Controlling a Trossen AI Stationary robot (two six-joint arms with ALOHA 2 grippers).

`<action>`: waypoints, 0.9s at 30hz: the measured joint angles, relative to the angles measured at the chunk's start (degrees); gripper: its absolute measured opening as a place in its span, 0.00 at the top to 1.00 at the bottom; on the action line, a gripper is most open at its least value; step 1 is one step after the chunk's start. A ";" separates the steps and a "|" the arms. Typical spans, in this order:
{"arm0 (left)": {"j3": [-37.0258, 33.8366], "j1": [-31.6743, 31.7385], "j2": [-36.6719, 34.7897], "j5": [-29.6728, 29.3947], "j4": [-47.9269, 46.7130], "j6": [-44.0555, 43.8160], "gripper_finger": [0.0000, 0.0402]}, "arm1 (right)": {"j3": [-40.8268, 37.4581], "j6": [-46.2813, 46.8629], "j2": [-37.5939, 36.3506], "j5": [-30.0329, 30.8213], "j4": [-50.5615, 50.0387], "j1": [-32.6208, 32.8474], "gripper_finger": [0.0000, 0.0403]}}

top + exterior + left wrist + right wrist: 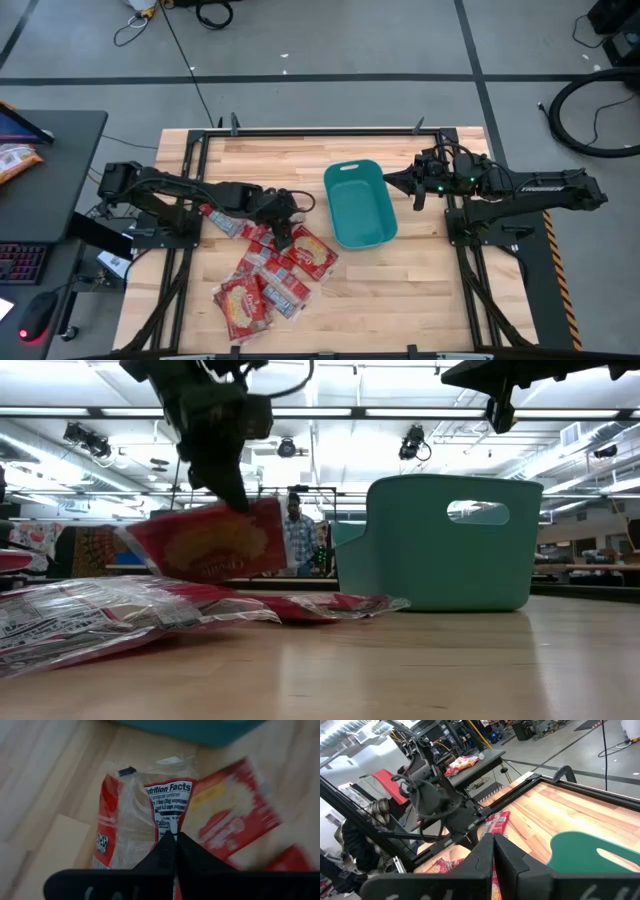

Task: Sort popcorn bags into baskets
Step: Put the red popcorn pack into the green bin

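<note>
Several red popcorn bags [262, 285] lie in a loose overlapping pile on the left half of the wooden table, also seen low in the low view [100, 615]. My left gripper [283, 232] is over the pile's far-right end, shut on one bag [210, 542]. The teal basket [360, 205] stands upright in the table's middle, its handle cutout [478, 512] facing the low camera. My right gripper [392, 183] hovers shut just right of the basket, above its rim, and holds nothing. My left gripper [175, 839] pinches one popcorn bag between its two fingers at the clear-wrapped edge beside the Nutrition Facts panel [167, 820]. The fingers come from above, pointing down. The bag hangs tilted below them [215, 545], lifted off the table above the other bags.
An orange snack bag [15, 160] lies on the dark side desk to the left, with a keyboard and mouse. Black frame rails run along the table's edges. Bare wood lies near and right of the basket [420, 290]. A person [297, 535] stands far behind the table.
</note>
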 joint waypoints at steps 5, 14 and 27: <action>2.89 0.02 -0.17 0.89 3.52 -3.91 0.99 | 0.00 -0.07 -0.02 -0.22 -0.09 0.00 0.96; 14.54 2.22 2.75 -5.52 9.70 8.84 1.00 | 0.07 -0.08 0.15 -0.19 -0.43 0.00 0.96; 18.18 4.97 12.26 -5.46 28.79 38.47 1.00 | 17.85 -10.06 2.96 2.02 -8.73 0.32 0.96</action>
